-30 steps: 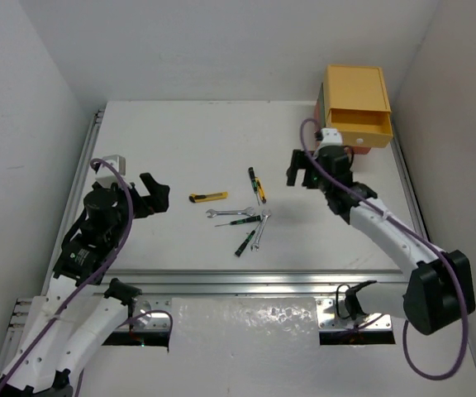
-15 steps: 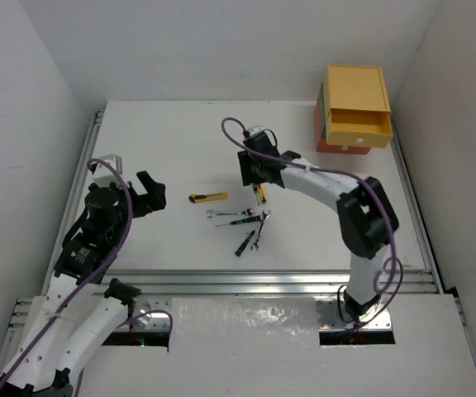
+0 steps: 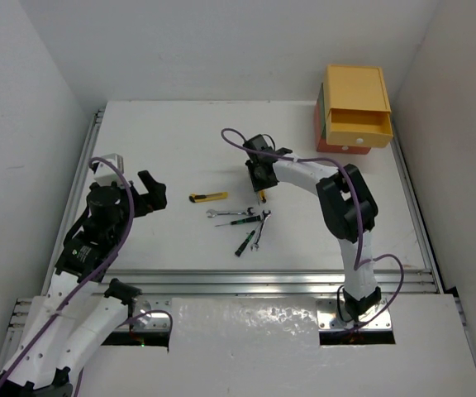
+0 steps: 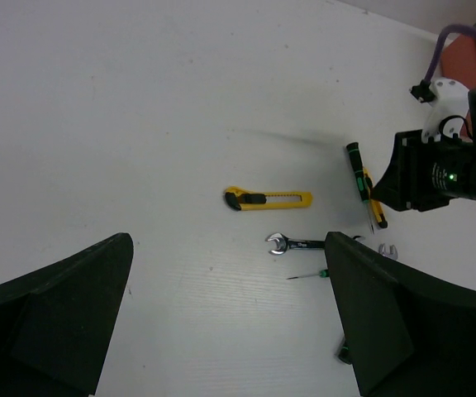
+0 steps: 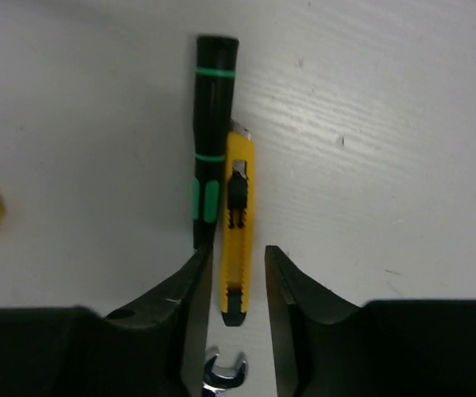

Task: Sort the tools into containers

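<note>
Yellow drawer [image 3: 356,106] sits at the far right corner, hiding most of the orange-red drawer [image 3: 321,126] beneath. The right gripper [image 3: 260,187] covers part of the tool cluster. The left gripper [image 3: 155,190] hangs spread wide, well apart from the utility knife [image 3: 208,197].

From the left wrist, a wrench [image 4: 292,243] lies just nearer than that knife.

From the right wrist, parted fingers [image 5: 184,314] straddle a small yellow-black tool [image 5: 236,240] without clamping it, with a black-green screwdriver [image 5: 209,165] just beside it. A second wrench [image 5: 224,372] is cut off below.

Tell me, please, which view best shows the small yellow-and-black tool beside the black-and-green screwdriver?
Right wrist: the yellow-and-black tool lies close, whole, straddled by the open right gripper. Left wrist shows a sliver beside that gripper; top external barely shows it.
</note>
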Robot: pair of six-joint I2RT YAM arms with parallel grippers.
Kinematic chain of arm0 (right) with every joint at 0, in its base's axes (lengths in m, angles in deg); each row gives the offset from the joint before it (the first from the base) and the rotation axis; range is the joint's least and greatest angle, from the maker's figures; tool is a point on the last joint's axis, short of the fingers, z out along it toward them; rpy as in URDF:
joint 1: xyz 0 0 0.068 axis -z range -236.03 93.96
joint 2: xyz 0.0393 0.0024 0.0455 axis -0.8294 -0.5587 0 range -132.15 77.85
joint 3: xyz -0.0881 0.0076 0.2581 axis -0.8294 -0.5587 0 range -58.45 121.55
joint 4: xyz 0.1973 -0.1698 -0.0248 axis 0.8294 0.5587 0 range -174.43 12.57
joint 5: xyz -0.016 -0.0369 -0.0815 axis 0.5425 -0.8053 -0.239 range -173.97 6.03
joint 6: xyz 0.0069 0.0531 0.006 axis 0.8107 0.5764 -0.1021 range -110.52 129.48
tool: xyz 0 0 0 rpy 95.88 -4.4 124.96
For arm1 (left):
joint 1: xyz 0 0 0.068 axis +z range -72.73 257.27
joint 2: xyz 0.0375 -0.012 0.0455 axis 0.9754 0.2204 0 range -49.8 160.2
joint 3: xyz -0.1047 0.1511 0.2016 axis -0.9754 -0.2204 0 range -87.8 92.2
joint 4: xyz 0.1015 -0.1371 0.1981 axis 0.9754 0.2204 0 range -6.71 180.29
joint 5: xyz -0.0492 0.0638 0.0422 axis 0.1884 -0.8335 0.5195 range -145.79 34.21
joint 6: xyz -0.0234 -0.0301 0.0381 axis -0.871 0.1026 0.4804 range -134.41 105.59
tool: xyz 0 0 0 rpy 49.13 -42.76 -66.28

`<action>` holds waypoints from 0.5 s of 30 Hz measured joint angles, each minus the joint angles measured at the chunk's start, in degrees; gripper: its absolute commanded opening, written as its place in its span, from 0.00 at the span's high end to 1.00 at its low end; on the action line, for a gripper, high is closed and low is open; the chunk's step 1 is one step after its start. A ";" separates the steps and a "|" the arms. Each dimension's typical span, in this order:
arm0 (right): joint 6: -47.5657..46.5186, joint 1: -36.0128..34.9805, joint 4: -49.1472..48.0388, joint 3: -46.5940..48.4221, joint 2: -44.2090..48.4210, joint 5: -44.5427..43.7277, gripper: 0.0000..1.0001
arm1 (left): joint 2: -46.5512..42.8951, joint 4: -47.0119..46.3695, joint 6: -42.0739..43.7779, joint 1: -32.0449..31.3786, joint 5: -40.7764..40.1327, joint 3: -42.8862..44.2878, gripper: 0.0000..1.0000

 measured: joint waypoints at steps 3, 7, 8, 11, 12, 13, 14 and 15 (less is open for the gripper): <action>-0.94 0.63 0.44 -2.29 0.87 0.66 0.73 | 0.15 0.00 0.00 0.00 0.04 0.00 0.00; -1.66 1.20 -0.24 -3.23 0.92 1.60 0.73 | 0.22 0.00 0.00 0.00 0.04 0.00 0.00; -1.73 1.38 -0.35 -3.43 0.92 2.01 0.72 | 0.20 0.00 0.00 -0.07 0.04 0.00 0.00; -1.92 1.60 -0.39 -3.52 0.92 2.89 0.71 | 0.20 0.00 0.00 -0.26 0.13 0.00 0.00; -1.92 1.73 -0.46 -3.52 0.92 3.28 0.71 | 0.20 0.00 0.00 -0.28 0.22 0.00 0.00; -1.92 1.79 -0.52 -3.52 0.92 3.56 0.71 | 0.20 0.00 0.00 -0.31 0.22 0.00 0.00; -1.92 1.79 -0.52 -3.52 0.90 3.82 0.71 | 0.20 0.00 0.00 -0.31 0.24 0.00 0.00; -1.92 1.79 -0.50 -3.52 0.90 4.02 0.71 | 0.20 0.00 0.00 -0.31 0.24 0.00 0.00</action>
